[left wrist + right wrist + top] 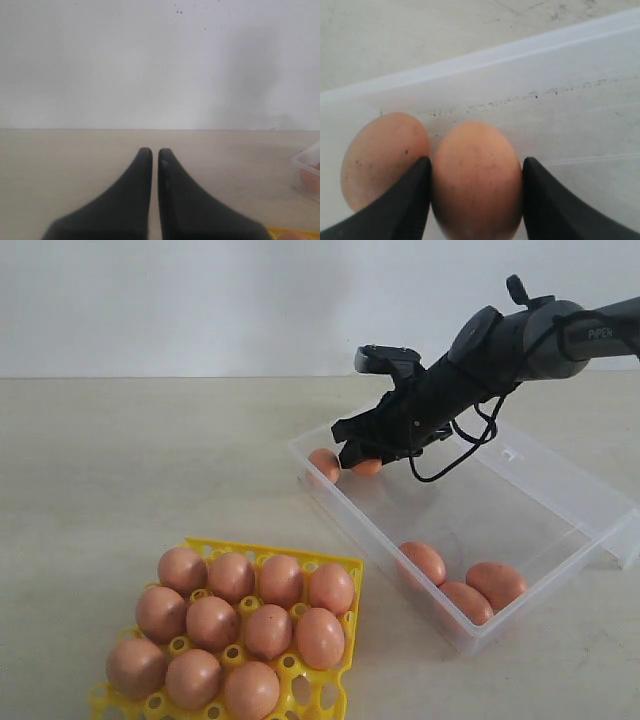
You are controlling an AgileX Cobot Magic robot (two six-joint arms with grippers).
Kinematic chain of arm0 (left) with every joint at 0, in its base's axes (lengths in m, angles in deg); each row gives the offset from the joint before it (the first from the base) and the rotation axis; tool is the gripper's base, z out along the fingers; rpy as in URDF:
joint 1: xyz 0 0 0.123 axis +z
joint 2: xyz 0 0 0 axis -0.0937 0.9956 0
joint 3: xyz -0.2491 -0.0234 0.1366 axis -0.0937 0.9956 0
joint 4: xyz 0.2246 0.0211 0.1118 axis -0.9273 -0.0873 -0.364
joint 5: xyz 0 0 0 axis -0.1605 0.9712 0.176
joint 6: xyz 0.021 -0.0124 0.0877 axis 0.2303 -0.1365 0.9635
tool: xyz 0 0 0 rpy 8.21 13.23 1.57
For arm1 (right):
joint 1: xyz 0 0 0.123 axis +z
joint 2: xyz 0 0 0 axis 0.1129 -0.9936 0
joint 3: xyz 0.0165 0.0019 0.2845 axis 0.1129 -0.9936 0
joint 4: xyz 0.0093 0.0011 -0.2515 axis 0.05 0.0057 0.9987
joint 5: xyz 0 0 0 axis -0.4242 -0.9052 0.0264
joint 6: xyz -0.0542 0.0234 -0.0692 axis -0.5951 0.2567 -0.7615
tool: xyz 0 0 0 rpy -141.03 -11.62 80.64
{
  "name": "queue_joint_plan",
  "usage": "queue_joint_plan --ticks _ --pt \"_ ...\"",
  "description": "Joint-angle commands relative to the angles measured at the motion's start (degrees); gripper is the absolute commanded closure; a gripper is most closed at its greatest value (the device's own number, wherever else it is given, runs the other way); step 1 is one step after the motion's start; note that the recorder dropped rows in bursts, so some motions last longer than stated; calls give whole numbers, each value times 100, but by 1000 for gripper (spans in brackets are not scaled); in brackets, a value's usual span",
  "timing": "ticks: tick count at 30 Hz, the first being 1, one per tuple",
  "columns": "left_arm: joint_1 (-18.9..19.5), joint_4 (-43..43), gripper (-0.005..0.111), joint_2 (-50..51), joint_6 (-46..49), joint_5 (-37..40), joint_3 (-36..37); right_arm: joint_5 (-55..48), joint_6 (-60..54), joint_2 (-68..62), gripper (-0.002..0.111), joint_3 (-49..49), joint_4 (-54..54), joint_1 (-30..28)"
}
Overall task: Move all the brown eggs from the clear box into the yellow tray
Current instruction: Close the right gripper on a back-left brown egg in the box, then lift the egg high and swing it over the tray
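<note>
**A:** Right, count check: eleven brown eggs (212,623) sat in the yellow tray (300,555), in rows of four, four and three.

**B:** And five lay in the clear box (500,510). Three were bunched at its near end and two sat in its far corner.

**A:** So sixteen eggs, one tray and one box, all on the worktop (150,460).

**B:** The right end effector (362,455) was down in that far corner. Its fingers (410,200) pressed on both sides of the clasped egg (476,180), which was just apart from its neighbour egg (380,160) low in the box.

**A:** And the left end effector (151,152)?

**B:** Clenched, with only a thin slit between its fingers and nothing in them, out over the worktop.
</note>
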Motion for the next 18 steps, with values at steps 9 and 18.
queue_joint_plan --ticks 9,18 --pt "8 20 103 -23 -37 -18 -19 3425 -1353 2449 109 -1653 112 304" --pt "8 20 103 -23 -37 -18 -19 8201 -2290 3746 109 -4272 189 1017"
